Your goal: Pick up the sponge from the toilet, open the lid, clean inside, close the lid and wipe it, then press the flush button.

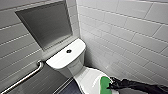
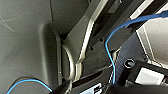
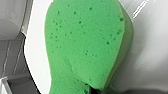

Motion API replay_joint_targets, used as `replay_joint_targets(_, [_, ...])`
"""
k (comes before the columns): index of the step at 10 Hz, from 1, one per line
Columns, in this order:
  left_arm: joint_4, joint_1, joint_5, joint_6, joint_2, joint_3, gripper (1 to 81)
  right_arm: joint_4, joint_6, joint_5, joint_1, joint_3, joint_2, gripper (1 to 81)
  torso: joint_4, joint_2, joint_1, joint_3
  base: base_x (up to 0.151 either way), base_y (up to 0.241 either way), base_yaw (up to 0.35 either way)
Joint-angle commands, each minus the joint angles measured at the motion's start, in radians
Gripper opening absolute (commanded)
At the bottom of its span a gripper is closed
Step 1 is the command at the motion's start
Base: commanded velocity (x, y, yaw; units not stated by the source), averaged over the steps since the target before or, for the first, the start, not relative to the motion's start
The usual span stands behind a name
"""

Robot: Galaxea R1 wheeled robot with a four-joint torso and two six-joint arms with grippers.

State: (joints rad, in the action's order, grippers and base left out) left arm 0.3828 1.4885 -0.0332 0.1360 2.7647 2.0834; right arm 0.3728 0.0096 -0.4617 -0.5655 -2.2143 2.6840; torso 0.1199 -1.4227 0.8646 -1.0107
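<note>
Head view: right gripper [image 1: 112, 85] at sponge [image 1: 105, 83] on toilet [image 1: 63, 58], lid [image 1: 87, 78] shut, wiping seemingly in hand; jaws' state unreadable; next wants more wiping along the lid.

Tight corner: the tiled wall [image 1: 130, 37] crowds the toilet [image 1: 75, 66] on one flank, the grab bar [image 1: 27, 76] slants along the other. Open air above the tank top [image 1: 58, 59] around the flush button [image 1: 68, 51]. The sponge [image 1: 105, 85], pinched by the right gripper [image 1: 111, 85], occupies the lid [image 1: 87, 78].
</note>
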Motion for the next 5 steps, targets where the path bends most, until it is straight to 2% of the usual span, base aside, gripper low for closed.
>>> replay_joint_targets(1, [0.01, 0.011, -0.073, -0.003, -0.009, -0.019, 81.1, -0.003, 0.046, 0.038, -0.015, 0.249, -0.228, 1.0, 0.0, 0.0, 0.0, 0.0, 0.0, 0.0, 0.0])
replay_joint_targets(2, [0.01, 0.011, -0.073, -0.003, -0.011, -0.02, 81.1, -0.003, 0.046, 0.083, -0.055, 0.318, -0.29, 1.0, 0.0, 0.0, 0.0, 0.0, 0.0, 0.0, 0.0])
replay_joint_targets(5, [0.01, 0.011, -0.07, -0.003, -0.014, -0.02, 81.1, -0.011, 0.046, 0.168, -0.159, 0.435, -0.388, 1.0, 0.0, 0.0, 0.0, 0.0, 0.0, 0.0, 0.0])
